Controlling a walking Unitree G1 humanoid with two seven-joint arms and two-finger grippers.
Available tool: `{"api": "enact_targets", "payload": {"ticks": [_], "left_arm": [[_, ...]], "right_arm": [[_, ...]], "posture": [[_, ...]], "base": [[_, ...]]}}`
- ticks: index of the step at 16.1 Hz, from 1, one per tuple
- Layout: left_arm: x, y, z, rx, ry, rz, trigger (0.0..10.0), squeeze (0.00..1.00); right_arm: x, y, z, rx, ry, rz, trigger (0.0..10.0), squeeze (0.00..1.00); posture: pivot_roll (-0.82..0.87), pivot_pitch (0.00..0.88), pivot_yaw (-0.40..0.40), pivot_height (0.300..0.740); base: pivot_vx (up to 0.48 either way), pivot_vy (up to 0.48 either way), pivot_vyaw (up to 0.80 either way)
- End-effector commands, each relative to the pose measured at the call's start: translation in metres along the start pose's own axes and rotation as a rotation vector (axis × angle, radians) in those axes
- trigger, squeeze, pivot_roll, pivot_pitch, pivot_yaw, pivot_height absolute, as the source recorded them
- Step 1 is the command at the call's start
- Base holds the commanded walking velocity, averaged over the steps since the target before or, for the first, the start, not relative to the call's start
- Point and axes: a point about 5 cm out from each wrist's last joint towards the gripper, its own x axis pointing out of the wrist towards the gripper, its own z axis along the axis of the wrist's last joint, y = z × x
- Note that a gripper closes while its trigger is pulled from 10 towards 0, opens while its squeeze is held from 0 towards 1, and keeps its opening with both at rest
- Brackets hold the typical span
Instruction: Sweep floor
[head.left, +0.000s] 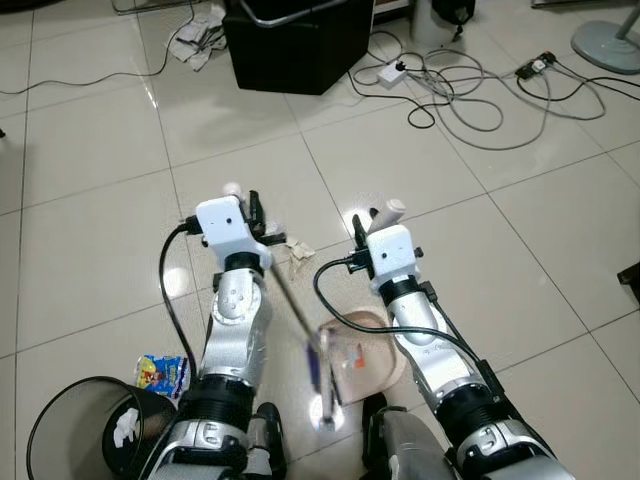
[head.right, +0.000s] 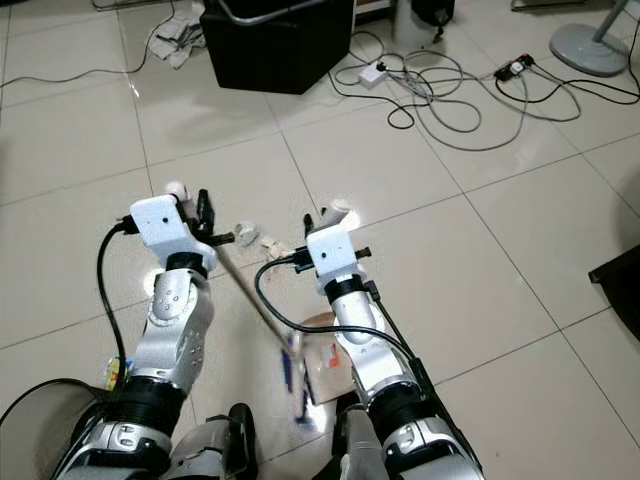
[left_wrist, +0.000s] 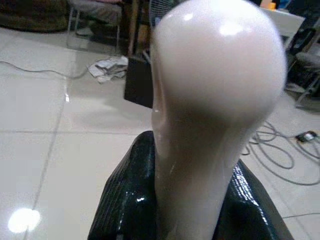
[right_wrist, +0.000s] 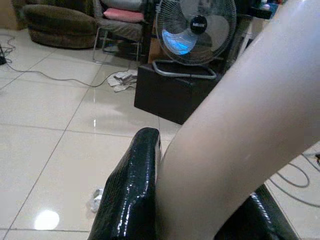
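My left gripper (head.left: 254, 214) is shut on the white handle of a small broom (head.left: 292, 308). Its thin stick slants down to blurred blue bristles near the floor between my arms. In the left wrist view the handle's rounded white end (left_wrist: 215, 75) stands between the black fingers (left_wrist: 125, 200). My right gripper (head.left: 364, 228) is shut on the pale handle (right_wrist: 240, 130) of a pinkish dustpan (head.left: 365, 345), whose pan lies low beside the bristles. Crumpled paper scraps (head.left: 298, 250) lie on the white tiles between the two grippers.
A black mesh waste bin (head.left: 85, 430) stands at my lower left, with a colourful packet (head.left: 160, 372) on the floor beside it. Ahead are a black box (head.left: 300, 40), more paper (head.left: 198, 38), tangled cables (head.left: 470, 95) and a fan base (head.left: 610, 40).
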Motion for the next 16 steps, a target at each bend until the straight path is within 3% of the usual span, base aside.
{"api": "enact_targets", "payload": {"ticks": [1, 3, 7, 11, 15, 16], "left_arm": [[0.0, -0.006, 0.003, -0.089, 0.005, -0.016, 10.0, 0.0], [0.0, -0.012, 0.012, -0.127, -0.011, -0.064, 10.0, 0.0], [0.004, -0.005, 0.035, -0.077, -0.082, -0.132, 10.0, 0.0], [0.009, 0.002, 0.05, 0.091, -0.153, -0.206, 10.0, 0.0], [0.015, 0.01, 0.061, 0.123, -0.202, -0.187, 10.0, 0.0], [0.015, 0.01, 0.055, 0.172, -0.19, -0.202, 10.0, 0.0]], "right_arm": [[-0.004, 0.001, -0.007, 0.007, 0.029, -0.002, 10.0, 0.0], [-0.005, -0.003, -0.009, 0.006, 0.033, -0.01, 10.0, 0.0], [-0.009, -0.011, -0.01, 0.006, 0.019, -0.014, 10.0, 0.0], [-0.015, -0.013, -0.015, 0.007, 0.026, -0.024, 10.0, 0.0], [-0.017, -0.01, -0.015, 0.011, 0.023, -0.008, 10.0, 0.0], [-0.017, -0.009, -0.015, 0.012, 0.023, -0.005, 10.0, 0.0]], "posture": [[-0.05, 0.302, 0.017, 0.74], [-0.04, 0.285, 0.019, 0.74], [-0.04, 0.253, 0.027, 0.74], [-0.05, 0.244, 0.032, 0.74], [-0.05, 0.249, 0.03, 0.74], [-0.05, 0.25, 0.031, 0.74]], "base": [[0.0, 0.0, 0.0], [0.0, 0.0, 0.0], [0.0, 0.0, 0.0], [0.0, 0.0, 0.0], [0.0, 0.0, 0.0], [0.0, 0.0, 0.0]]}}
